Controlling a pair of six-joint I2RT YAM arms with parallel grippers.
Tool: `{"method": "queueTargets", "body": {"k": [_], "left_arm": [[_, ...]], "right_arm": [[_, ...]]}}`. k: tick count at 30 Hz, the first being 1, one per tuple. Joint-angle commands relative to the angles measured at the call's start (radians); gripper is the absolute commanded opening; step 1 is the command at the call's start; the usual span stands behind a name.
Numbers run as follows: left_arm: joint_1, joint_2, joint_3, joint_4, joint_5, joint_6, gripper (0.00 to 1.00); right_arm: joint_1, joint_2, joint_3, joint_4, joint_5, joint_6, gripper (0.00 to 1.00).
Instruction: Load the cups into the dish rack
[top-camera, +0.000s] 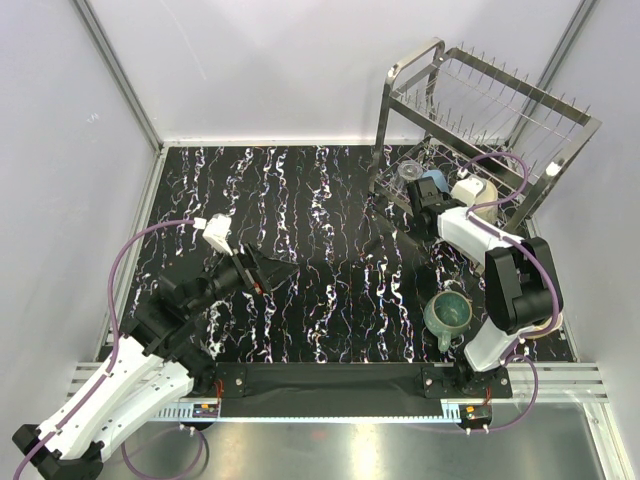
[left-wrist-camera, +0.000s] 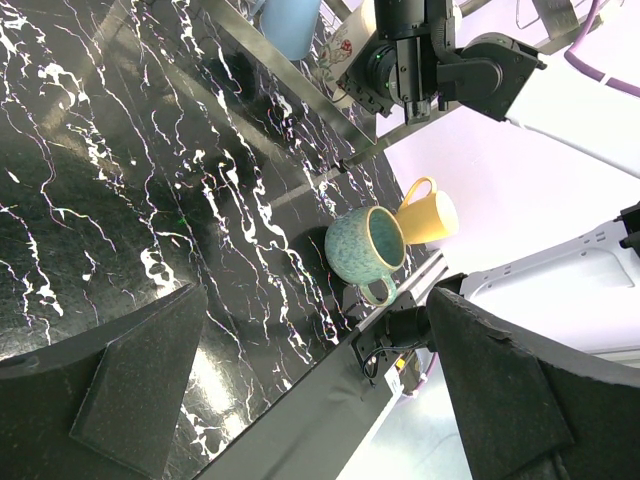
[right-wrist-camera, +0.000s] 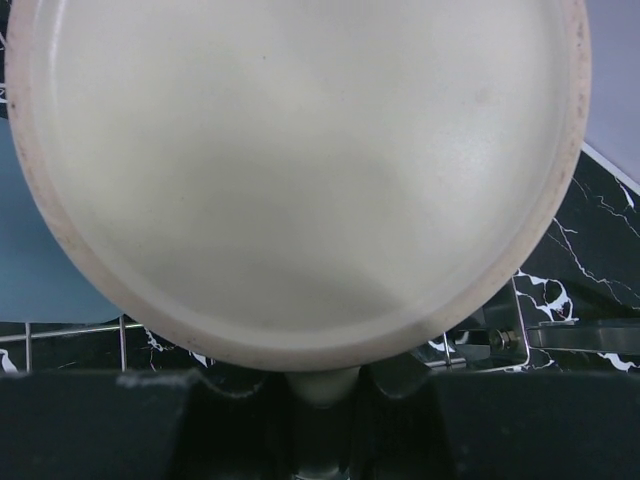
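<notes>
one cream mug (right-wrist-camera: 300, 170) tight in the grip of the right end effector (right-wrist-camera: 320, 388); left end effector (left-wrist-camera: 315, 400) wide open

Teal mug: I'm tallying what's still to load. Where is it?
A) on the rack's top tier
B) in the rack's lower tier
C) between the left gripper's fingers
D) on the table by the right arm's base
D: the teal mug sits on the table near the right arm's base, outside the rack.
</notes>
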Motion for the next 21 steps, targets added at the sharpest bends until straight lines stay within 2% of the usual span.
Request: {"method": "queueTargets", "body": {"k": [1, 3, 7, 12, 21], "left_arm": [[0.004, -0.012, -0.009, 0.044, 0.024, 0.002, 0.99], [0.004, -0.012, -0.009, 0.046, 0.026, 0.002, 0.99], [0.004, -0.015, -0.006, 0.044, 0.027, 0.002, 0.99], [0.004, -0.024, -0.006, 0.038, 0.024, 0.002, 0.99], [0.004, -0.04, -0.008, 0.026, 0.024, 0.006, 0.99]], "right_arm": [[-0.026, 0.001, 0.055, -0.035, 0.026, 0.042, 0.21], [-0.027, 0.001, 0.057, -0.045, 0.026, 0.048, 0.25], [-0.026, 0.001, 0.06, -0.071, 0.027, 0.064, 0.27], [-0.026, 0.005, 0.066, -0.087, 0.026, 0.068, 0.38], [-0.024, 0.019, 0.087, -0.14, 0.018, 0.09, 0.41]]}}
